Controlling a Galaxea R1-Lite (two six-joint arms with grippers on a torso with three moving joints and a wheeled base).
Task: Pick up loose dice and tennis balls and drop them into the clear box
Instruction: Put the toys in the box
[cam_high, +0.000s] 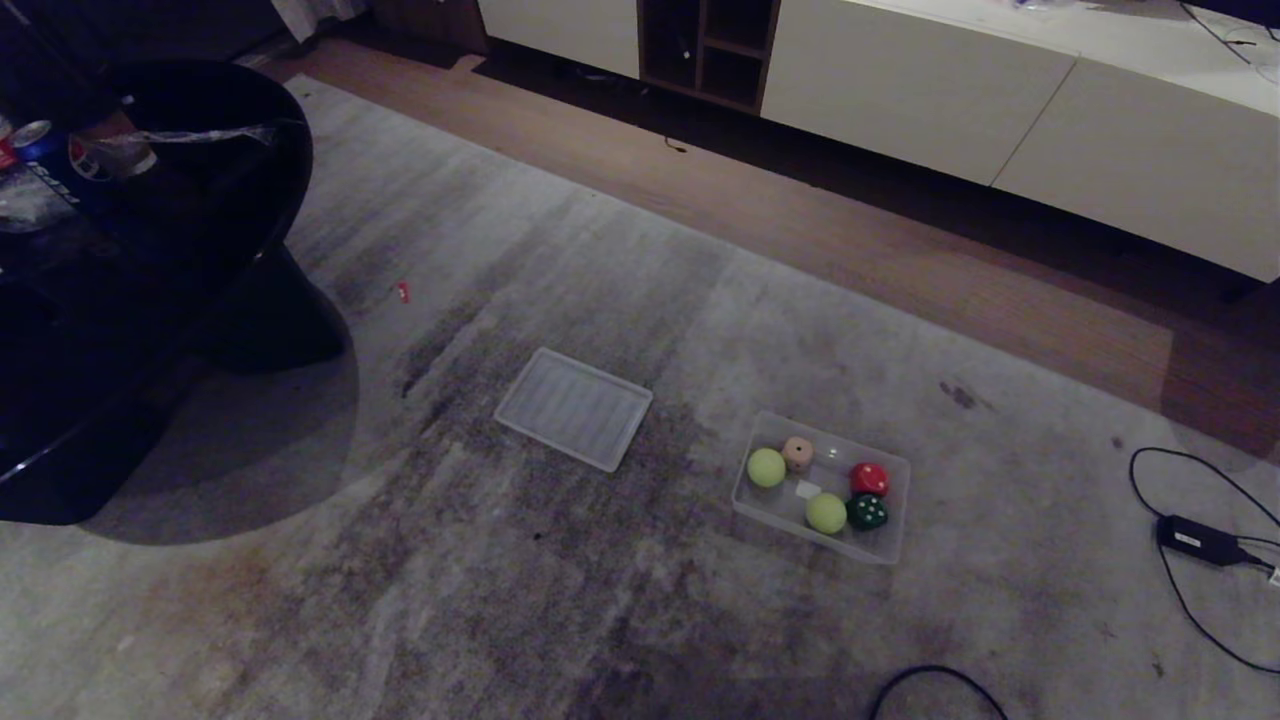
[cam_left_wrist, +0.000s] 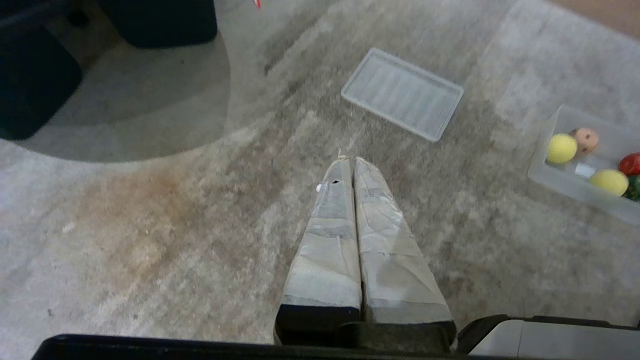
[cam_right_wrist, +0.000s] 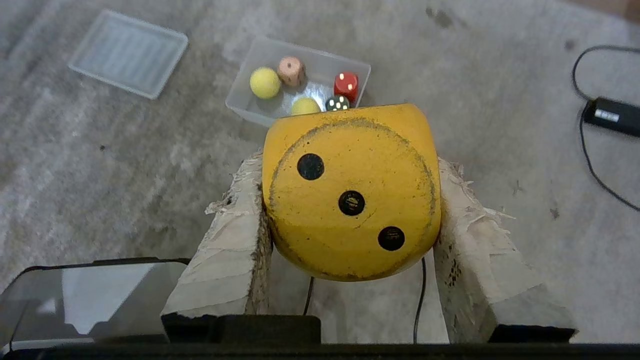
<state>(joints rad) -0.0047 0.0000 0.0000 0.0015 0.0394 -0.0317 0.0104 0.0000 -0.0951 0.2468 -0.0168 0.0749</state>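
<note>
A yellow die (cam_right_wrist: 350, 195) with three black pips facing the camera is clamped between the taped fingers of my right gripper (cam_right_wrist: 350, 166), held above the carpet short of the clear box (cam_right_wrist: 239, 107). The clear box (cam_high: 800, 530) sits on the carpet. It holds two tennis balls (cam_high: 766, 467) (cam_high: 826, 512), a beige die (cam_high: 798, 453), a red die (cam_high: 869, 479) and a dark green die (cam_high: 866, 512). My left gripper (cam_left_wrist: 350, 161) hangs shut and empty over bare carpet, left of the box (cam_left_wrist: 565, 182). Neither arm shows in the head view.
A flat ribbed clear lid (cam_high: 573, 407) lies left of the box. A black round table (cam_high: 150, 250) stands at far left. A power adapter with cable (cam_high: 1200, 540) lies at right and another cable (cam_high: 940, 680) at the near edge. White cabinets (cam_high: 1000, 100) line the back.
</note>
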